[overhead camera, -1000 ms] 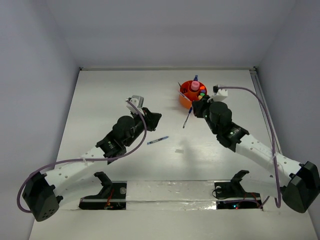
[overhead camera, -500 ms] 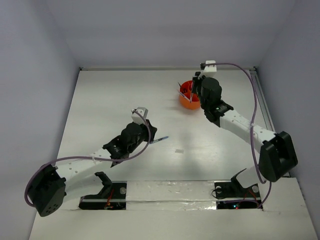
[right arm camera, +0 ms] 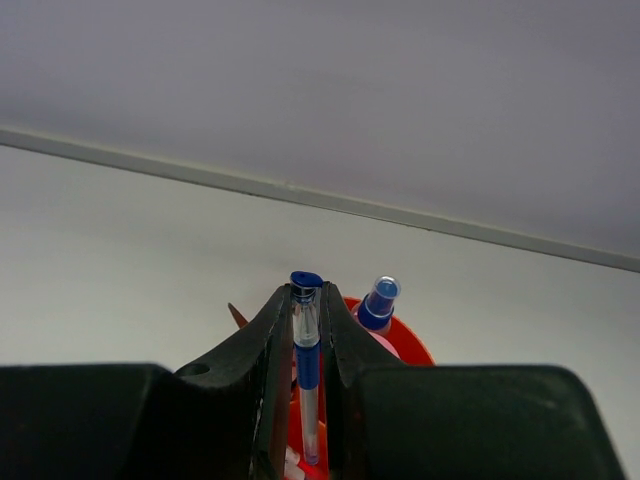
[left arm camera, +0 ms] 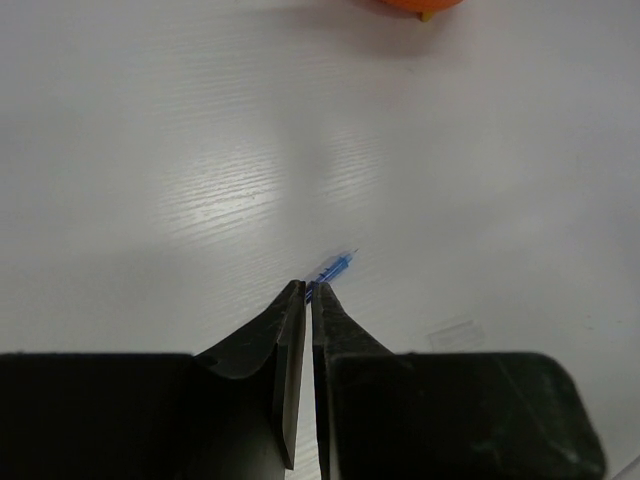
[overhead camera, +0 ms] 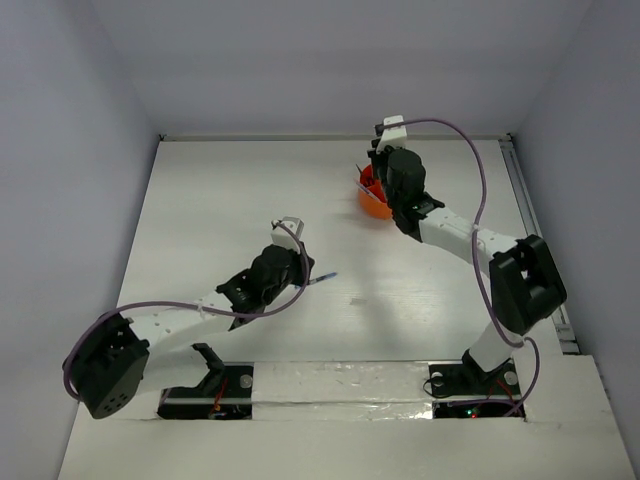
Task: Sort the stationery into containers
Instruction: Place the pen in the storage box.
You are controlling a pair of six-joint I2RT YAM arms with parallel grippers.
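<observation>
Left claw (left arm camera: 311, 293): pressed together, tips above the loose blue pen (left arm camera: 337, 266), not holding it. Only a short bit of the pen pokes out past the tips, lying on the desk (left arm camera: 200, 150).

Risk: taking the thin barrel by its end. The long free part could swing or slide out on the lift. The orange tub (left arm camera: 415, 5) is well apart from it, so the carry is long and a drop would leave the pen rolling.

Right claw (right arm camera: 307, 300): closed on the capped blue pen (right arm camera: 307, 365), held upright with the cap above the fingertips and the lower end down inside the tub. The blue-capped bottle (right arm camera: 379, 300) stands just beside it.

Risks:
- I can't tell which compartment is under the pen, so the tip may sit on a divider.
- If released there, the pen could lean, knock the bottle, or tip over the low wall onto the desk.
- The pen stands tall against that low wall, so it is top-heavy once let go.
- Pulling straight up with the jaws barely parted could drag the pen out again.

The top view hides most of the tub behind the right arm, so how crowded it is stays unclear.
</observation>
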